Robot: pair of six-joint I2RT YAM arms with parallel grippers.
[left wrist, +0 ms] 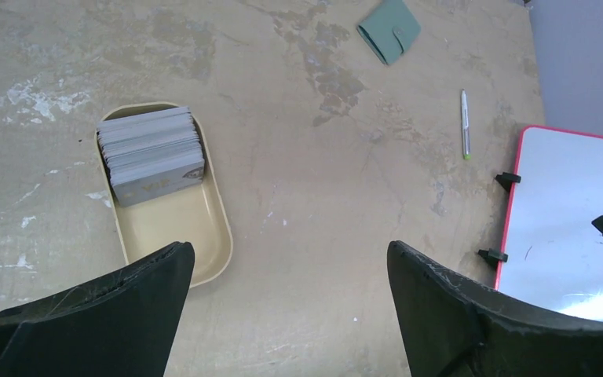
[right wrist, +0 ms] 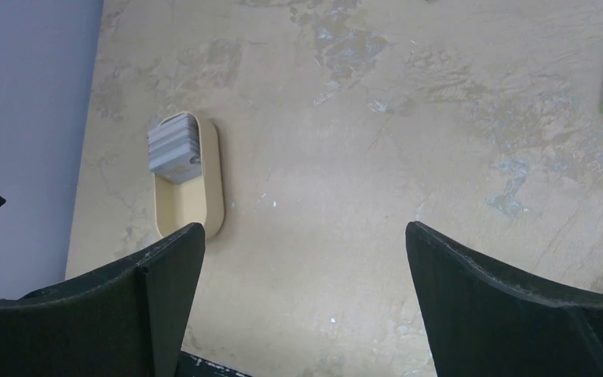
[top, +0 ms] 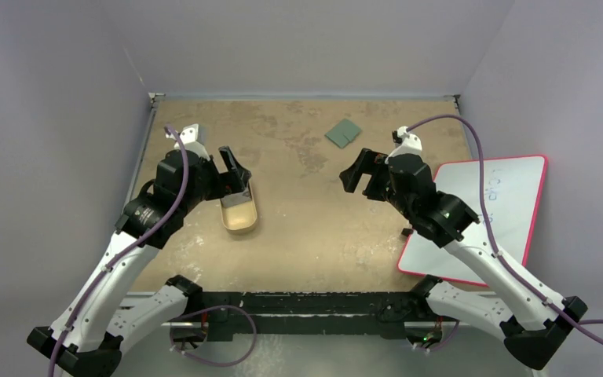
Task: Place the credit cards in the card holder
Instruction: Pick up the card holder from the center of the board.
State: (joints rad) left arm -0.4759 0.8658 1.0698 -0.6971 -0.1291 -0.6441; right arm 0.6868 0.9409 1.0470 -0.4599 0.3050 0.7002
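From above, my left gripper point(top: 235, 174) hangs over the far end of the tan tray point(top: 243, 224) and my right gripper point(top: 359, 179) sits mid-table, with the card holder point(top: 343, 133) on the far side, apparently folded shut and well apart from both. The left wrist view shows its jaws spread and empty above the tightly packed credit cards point(left wrist: 153, 153) in the tray, so I fear a pinch lifts several at once or shoves the tray. The right wrist view shows those jaws spread and empty too; unless the holder is opened, a card has nowhere to go.

Grey credit cards point(left wrist: 151, 153) stacked in tan tray point(left wrist: 182, 229), grey-green card holder point(left wrist: 389, 30) closed, well apart
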